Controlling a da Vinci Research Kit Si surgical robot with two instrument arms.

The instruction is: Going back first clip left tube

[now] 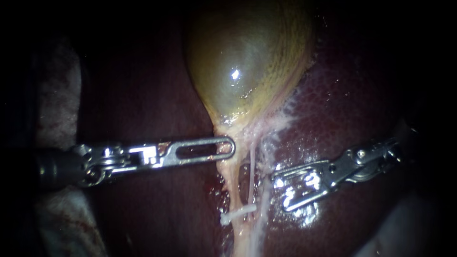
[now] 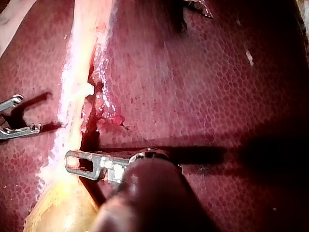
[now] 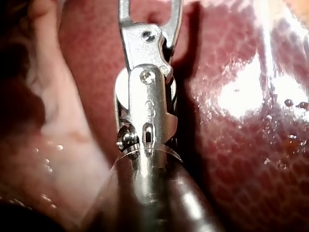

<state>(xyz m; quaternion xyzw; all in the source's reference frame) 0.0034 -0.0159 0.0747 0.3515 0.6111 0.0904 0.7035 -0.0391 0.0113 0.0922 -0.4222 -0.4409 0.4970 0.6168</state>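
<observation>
Dark red liver (image 1: 157, 95) fills the background. The greenish gallbladder (image 1: 247, 62) lies on it and narrows to a pale neck. The left instrument (image 1: 229, 148) has its claw clenched on that neck, probably to hold the strands below it taut and spread for access. A white clip (image 1: 238, 214) sits across the left tube (image 1: 232, 190), low down and well below that grip. The right instrument (image 1: 280, 190) stands just beside the tubes without touching them, its claw released and empty. With the clip seated, I judge that this instrument has nothing left to hold here. A path back toward its own side looks free of tissue.
</observation>
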